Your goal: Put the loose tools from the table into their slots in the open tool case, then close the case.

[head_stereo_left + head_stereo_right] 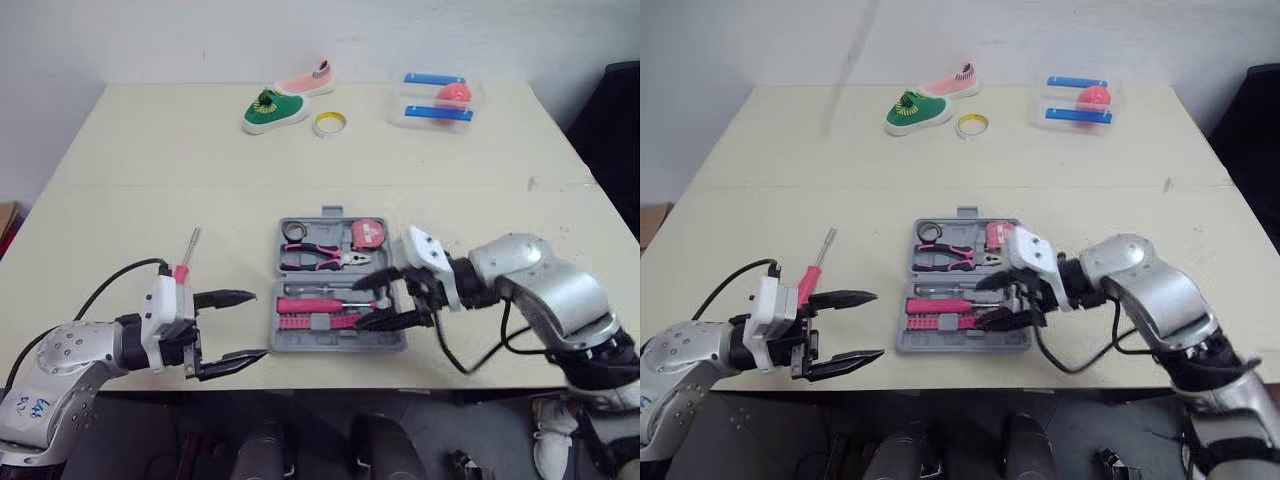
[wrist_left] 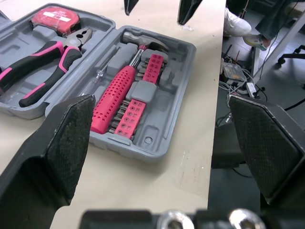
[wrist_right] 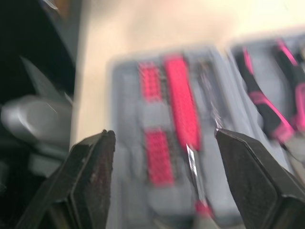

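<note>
The grey tool case [image 1: 300, 345] lies open near the table's front edge. It holds pink-handled pliers [image 1: 320, 258], a tape measure [image 1: 369, 234], a pink-handled hammer [image 2: 121, 90] and rows of bits. A loose screwdriver [image 1: 186, 256] with a red handle lies on the table left of the case. My left gripper [image 1: 258, 324] is open and empty, just left of the case at the table's edge, with the screwdriver behind it. My right gripper [image 1: 360, 306] is open and empty, and hovers over the case's front right part.
A green shoe [image 1: 272, 108], a pink shoe [image 1: 308, 80], a roll of tape [image 1: 329, 123] and a clear box [image 1: 440, 100] with a pink ball stand at the table's far side. A black chair [image 1: 620, 130] is at the right. The table's front edge runs just below the case.
</note>
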Robot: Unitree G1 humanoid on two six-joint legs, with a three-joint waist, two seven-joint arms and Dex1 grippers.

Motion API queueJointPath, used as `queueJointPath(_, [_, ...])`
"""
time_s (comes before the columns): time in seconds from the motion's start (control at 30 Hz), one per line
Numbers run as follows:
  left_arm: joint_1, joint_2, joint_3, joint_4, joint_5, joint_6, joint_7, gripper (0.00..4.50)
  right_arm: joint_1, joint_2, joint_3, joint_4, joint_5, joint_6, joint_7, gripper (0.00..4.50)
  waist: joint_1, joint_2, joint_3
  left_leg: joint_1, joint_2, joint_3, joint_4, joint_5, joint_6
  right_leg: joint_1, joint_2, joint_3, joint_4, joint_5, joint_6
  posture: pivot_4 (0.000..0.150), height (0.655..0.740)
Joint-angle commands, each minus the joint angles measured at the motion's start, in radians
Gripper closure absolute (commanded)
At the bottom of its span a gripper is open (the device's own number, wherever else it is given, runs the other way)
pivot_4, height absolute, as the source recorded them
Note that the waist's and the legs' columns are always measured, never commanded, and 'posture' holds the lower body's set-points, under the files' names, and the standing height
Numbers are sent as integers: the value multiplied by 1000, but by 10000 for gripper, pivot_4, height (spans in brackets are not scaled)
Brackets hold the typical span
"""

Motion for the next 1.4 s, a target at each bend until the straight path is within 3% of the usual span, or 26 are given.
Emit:
queueJointPath(0.03, [-19, -4, 14, -19, -12, -11, 5, 0, 74, 66, -55, 143, -11, -241, 50, 26131, -3, 0, 0, 0, -1, 1, 0, 0, 1, 0, 3, -1, 0, 0, 1, 1500, 7400])
queueJointPath(0.07, [-21, -3, 14, -16, -11, -15, 3, 0, 87, 74, -40, 183, -50, -311, 53, 27430, -4, -1, 0, 0, -2, 2, 0, 1, 2, -1, 2, -1, 1, 1, 2, 1500, 7400])
queueJointPath(0.17, [-22, -1, 15, -12, -7, -19, -1, 0, 103, 94, -16, 249, -117, -432, 62, 42245, -2, -1, 0, 1, -2, 2, 1, 1, 2, 0, 2, -1, 1, 1, 2, 1500, 7400])
queueJointPath(0.2, [-22, 0, 16, -11, -6, -20, -3, 0, 104, 106, -19, 257, -115, -434, 55, 44693, -2, -1, 0, 1, -2, 2, 1, 1, 2, -1, 2, -1, 1, 1, 2, 1500, 7400])
queueJointPath(0.47, [-11, 5, 20, -8, 1, -30, -14, 0, 92, 163, 13, 300, -182, -472, 25, 44693, -2, -1, 0, 1, -1, 2, 1, 1, 1, -1, -1, 0, 1, 1, 2, 1500, 7400])
queueJointPath(1.1, [10, 2, 28, -25, 5, -21, 5, 0, 132, 129, 124, 304, -354, -443, 1, 44693, -1, -3, -1, 2, -1, 1, 2, 1, 1, 2, -3, 0, 2, 1, 2, 1500, 7400])
queueJointPath(1.17, [16, -2, 35, -27, 6, -23, 18, 0, 135, 141, 94, 293, -316, -464, 2, 44693, -1, -3, -1, 3, -1, 1, 2, 0, 1, 2, -3, 1, 2, 1, 2, 1500, 7400])
queueJointPath(1.3, [42, -27, 83, -19, 16, -47, 71, 0, 152, 206, -80, 315, -153, -692, 25, 44693, -1, -2, -1, 2, -1, 0, 2, 0, 1, 2, -3, 1, 1, 1, 2, 1500, 7400])
queueJointPath(1.37, [67, -41, 128, -2, 24, -64, 88, 0, 167, 208, -173, 306, -65, -713, 38, 44693, -2, -2, 0, 2, -2, 1, 2, 0, 1, 1, -3, 0, 2, 1, 2, 1500, 7400])
queueJointPath(1.4, [79, -49, 161, 16, 24, -69, 101, 0, 177, 160, -208, 279, -2, -612, 62, 44693, -1, -2, 0, 2, -2, 1, 2, 1, 1, 1, -2, 0, 2, 1, 2, 1500, 7400])
